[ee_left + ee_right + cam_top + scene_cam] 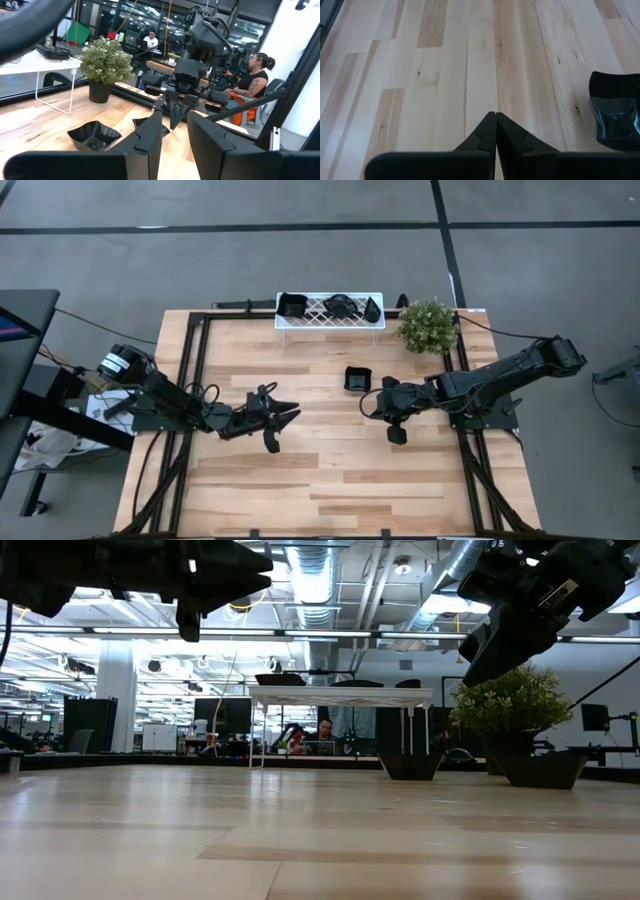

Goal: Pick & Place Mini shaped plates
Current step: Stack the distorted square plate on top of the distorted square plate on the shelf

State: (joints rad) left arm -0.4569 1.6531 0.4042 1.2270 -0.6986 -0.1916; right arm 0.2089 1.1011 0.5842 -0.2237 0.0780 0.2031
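The right gripper hangs above the bare wood with its fingers pressed together on nothing, their tips meeting in a closed point in the right wrist view. It sits just beside the square black plate, on the side away from the white lattice rack. That plate lies on the table between the rack and the gripper, near the potted plant. Judging by this, the right arm is poised short of the plate, not yet lined up over it or spread to take it.

Three more black plates rest on top of the rack, which suggests the rack is where plates get placed.

The left gripper waits well apart from the square plate, its fingers spread and empty, pointing toward the right arm.
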